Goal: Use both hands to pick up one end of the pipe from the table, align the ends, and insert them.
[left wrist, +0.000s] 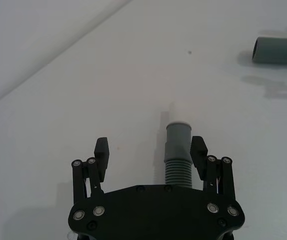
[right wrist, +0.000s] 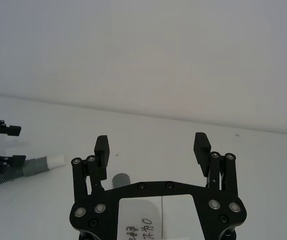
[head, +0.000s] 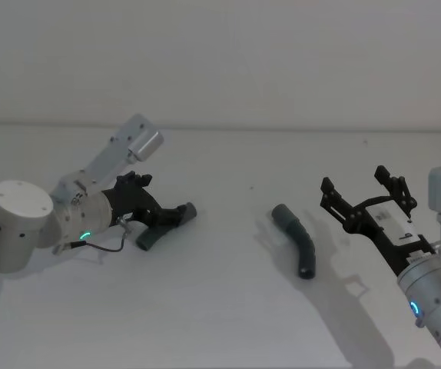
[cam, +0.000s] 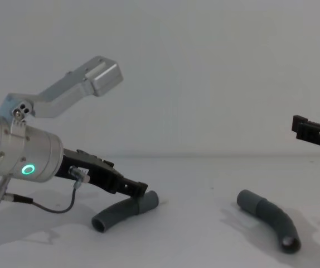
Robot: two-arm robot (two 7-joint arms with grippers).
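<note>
The left gripper [left wrist: 150, 146] sits low over the table [head: 220, 307] on the robot's left side. Its 2 fingers are spread apart, with the first pipe piece [head: 165, 225] between them. In the left wrist view the ribbed part of this piece lies against 1 finger. The other finger stands clear of it, with bare table in the gap, so the gripper straddles the piece without clamping it. The piece rests on the table, curved, and its grey cuff [left wrist: 178, 136] sticks out past the fingertips toward the middle of the table. The right wrist view shows a narrow white tip [right wrist: 55, 161] beyond that cuff. The piece's other end lies under the gripper's body, nearer the robot.

The second pipe piece [head: 299, 240] lies on the table right of centre, well apart from the first, and nothing touches it. It is curved too. Its smooth wider cuff [head: 281, 212] is at the far end, turned toward the first piece, and its dark open end is nearer the robot.

The right gripper [head: 361, 187] hangs on the robot's right, near the second piece and raised off the table; the chest view shows 1 of its fingers high above the surface. Its 2 fingers are wide open and hold nothing. In the right wrist view the grey end of the second piece shows just past the gripper's body, between the fingers' bases.
</note>
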